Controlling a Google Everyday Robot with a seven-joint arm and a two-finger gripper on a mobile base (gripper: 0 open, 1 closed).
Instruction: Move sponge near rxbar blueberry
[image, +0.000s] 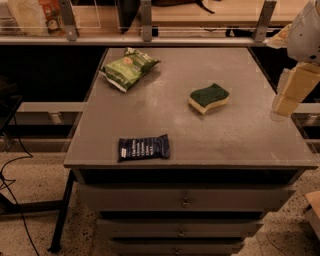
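Note:
The sponge (209, 98), dark green on top with a pale yellow body, lies right of the middle of the grey table (235, 135). The rxbar blueberry (144, 147), a dark navy wrapper with pale lettering, lies flat near the table's front edge, left of centre. The two are well apart. My gripper (290, 95) hangs at the right edge of the camera view, over the table's right side, to the right of the sponge and apart from it. It holds nothing that I can see.
A light-green snack bag (130, 67) lies at the table's back left. A shelf rail with metal posts (146, 20) runs behind the table. Drawers (185, 200) sit under the top. Cables (15, 170) trail on the floor at left.

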